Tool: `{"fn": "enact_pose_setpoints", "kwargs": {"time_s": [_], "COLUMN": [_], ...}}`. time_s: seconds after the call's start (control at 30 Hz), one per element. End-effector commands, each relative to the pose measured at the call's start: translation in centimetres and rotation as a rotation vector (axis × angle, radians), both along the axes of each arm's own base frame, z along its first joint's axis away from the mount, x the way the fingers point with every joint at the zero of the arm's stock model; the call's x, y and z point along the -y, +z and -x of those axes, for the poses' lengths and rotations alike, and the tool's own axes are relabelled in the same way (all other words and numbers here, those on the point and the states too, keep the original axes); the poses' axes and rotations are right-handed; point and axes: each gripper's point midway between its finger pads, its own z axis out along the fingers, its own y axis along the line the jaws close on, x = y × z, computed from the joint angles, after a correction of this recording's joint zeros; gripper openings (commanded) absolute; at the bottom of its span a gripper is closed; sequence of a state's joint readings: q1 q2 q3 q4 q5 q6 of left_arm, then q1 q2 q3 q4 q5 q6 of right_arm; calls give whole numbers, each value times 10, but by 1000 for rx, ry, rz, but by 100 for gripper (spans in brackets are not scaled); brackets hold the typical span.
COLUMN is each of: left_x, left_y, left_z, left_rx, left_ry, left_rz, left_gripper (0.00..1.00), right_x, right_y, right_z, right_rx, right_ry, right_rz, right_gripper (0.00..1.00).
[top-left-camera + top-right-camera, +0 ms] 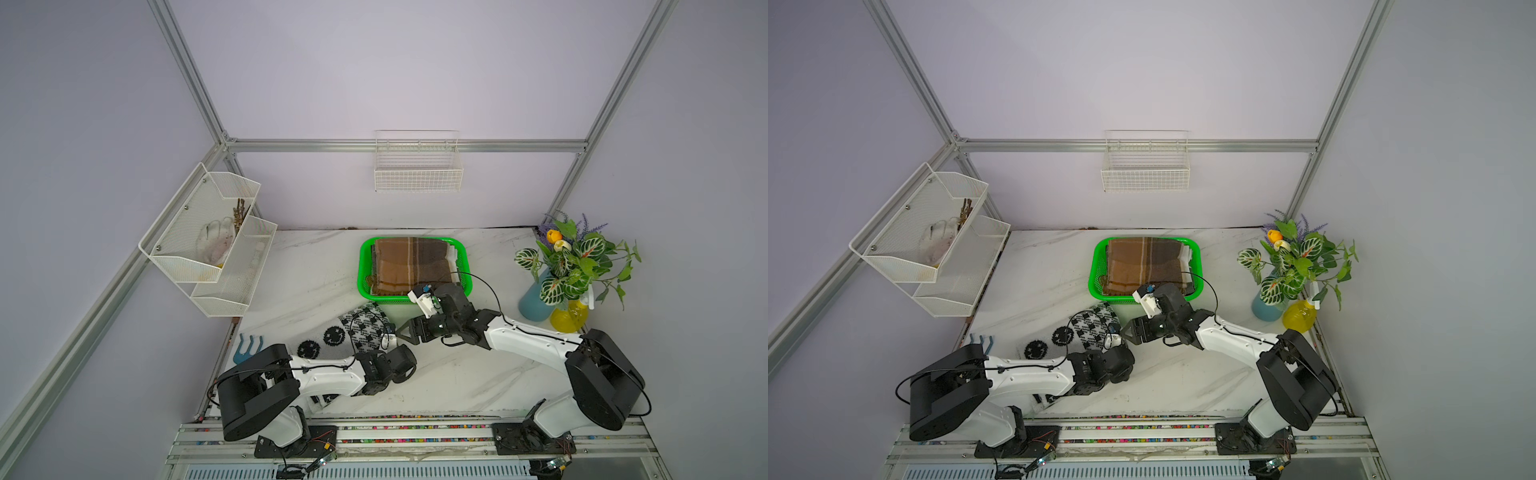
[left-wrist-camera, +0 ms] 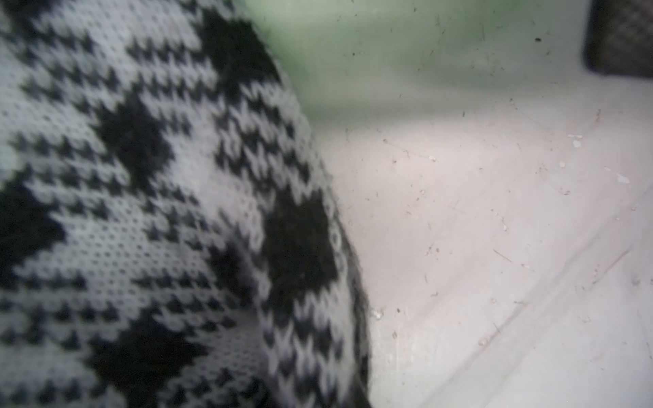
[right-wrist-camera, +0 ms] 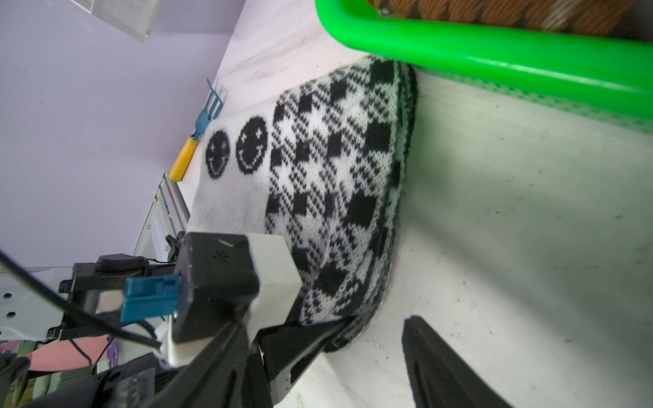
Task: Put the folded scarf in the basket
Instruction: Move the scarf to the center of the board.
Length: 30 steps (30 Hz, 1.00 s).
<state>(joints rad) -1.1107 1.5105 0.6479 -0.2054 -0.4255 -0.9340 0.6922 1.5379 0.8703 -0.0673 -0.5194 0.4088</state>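
Observation:
A folded black-and-white knitted scarf (image 1: 361,328) (image 1: 1092,328) (image 3: 335,159) lies on the marble table, one end touching the front of the green basket (image 1: 362,266) (image 1: 1094,266) (image 3: 494,60). A brown plaid scarf (image 1: 411,262) fills the basket. In the right wrist view my left gripper (image 3: 335,330) is shut on the scarf's near corner. My right gripper (image 1: 401,332) (image 1: 1126,332) is open beside that corner, and one finger (image 3: 441,364) stands apart over bare table. The scarf (image 2: 141,212) fills the left half of the left wrist view, where the left jaws are hidden.
A blue hand rake with a yellow handle (image 1: 245,349) (image 3: 198,141) lies at the table's left edge. A potted plant in a blue vase (image 1: 573,257) and a yellow spray bottle (image 1: 569,316) stand at the right. A white wire basket (image 1: 417,174) and a mesh rack (image 1: 212,241) hang on the walls.

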Motion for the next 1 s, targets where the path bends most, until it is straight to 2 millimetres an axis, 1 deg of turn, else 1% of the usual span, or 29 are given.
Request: {"fn": "enact_pose_setpoints", "kwargs": {"time_s": [0.0,0.03,0.07,0.13,0.17,0.23,0.3,0.33,0.37,0.4,0.53,0.57,0.63,0.7,0.77,0.8,0.9,0.97], "left_x": [49,51,48,44,43,37,28,23,19,15,-11,-14,-18,-23,-39,-48,-72,-79], "left_y": [10,14,14,11,10,8,12,16,21,33,59,63,72,82,91,95,105,109], "left_z": [53,55,54,54,54,53,50,47,45,41,28,27,26,27,25,24,18,16], "left_rx": [-74,-70,-68,-73,-74,-67,-44,-22,-5,24,102,111,125,142,172,183,209,223], "left_ry": [-271,-273,-262,-260,-256,-238,-206,-186,-170,-148,-74,-69,-70,-69,-31,-10,39,41], "left_rz": [32,32,15,-8,-12,-20,-26,-23,-25,-20,-77,-73,-46,-22,-32,-30,6,72], "left_gripper": [4,13,20,20,23,35,35,38,43,47,53,55,62,65,68,69,72,73], "right_x": [-7,-8,-10,-13,-13,-14,-15,-15,-15,-15,-17,-19,-23,-20,-19,-18,-21,-21], "right_y": [-21,-25,-27,-34,-37,-41,-44,-45,-45,-42,-36,-34,-36,-38,-43,-49,-57,-60], "right_z": [-7,-7,-6,-4,-5,-6,-8,-9,-10,-11,-14,-13,-11,-12,-9,-7,-8,-10], "right_rx": [1,-10,-20,-46,-52,-55,-56,-60,-59,-51,-44,-53,-71,-70,-84,-103,-119,-121], "right_ry": [0,9,20,40,37,38,33,34,31,30,14,21,28,19,19,20,31,27], "right_rz": [52,58,59,56,63,70,70,74,78,80,60,42,27,38,44,49,59,70], "right_gripper": [75,75,75,75,75,76,76,76,76,76,76,76,76,76,76,76,76,76]}}
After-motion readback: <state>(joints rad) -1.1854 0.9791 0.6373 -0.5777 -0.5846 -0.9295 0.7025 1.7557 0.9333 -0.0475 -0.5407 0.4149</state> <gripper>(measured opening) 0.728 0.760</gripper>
